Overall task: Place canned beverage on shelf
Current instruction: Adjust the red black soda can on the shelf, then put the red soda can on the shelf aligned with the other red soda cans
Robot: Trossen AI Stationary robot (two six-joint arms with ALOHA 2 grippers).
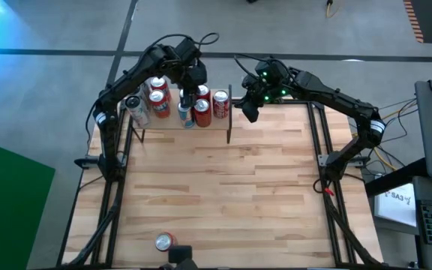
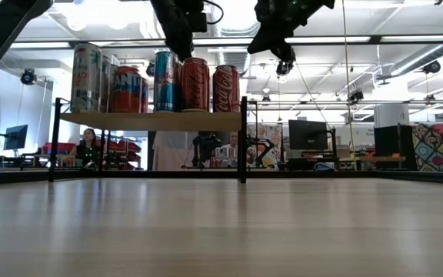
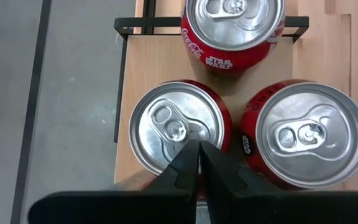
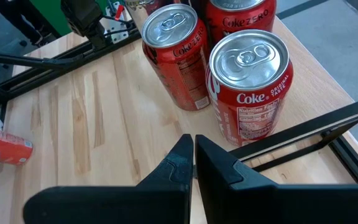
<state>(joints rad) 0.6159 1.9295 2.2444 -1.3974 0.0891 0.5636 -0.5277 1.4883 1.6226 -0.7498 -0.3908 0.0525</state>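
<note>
High view first: the shelf (image 1: 152, 124) at the far edge of the table (image 1: 223, 187) is crowded with upright cans, and one red can (image 1: 163, 241) stands upright alone at the near edge, well away from both arms. By my reading that is the canned beverage left to place. The left gripper (image 1: 188, 96) hangs over the shelf's right-hand cluster, fingers pinched together on nothing; its wrist camera looks straight down onto three silver can tops, the Star Wars Coke can (image 3: 234, 31) farthest out. The right gripper (image 1: 250, 105) hovers just beside the shelf's right end, also clenched and empty, with a Coke Original Taste can (image 4: 252, 84) and a Coke Zero can (image 4: 178, 59) close ahead of it.

To do this cleanly, whichever arm goes should rise clear of those can tops before swinging away, since a sideways brush could topple the row. Open wide over the lone can, grip across its body, keep it upright, and pick a bare patch of board; free space looks tight.
</note>
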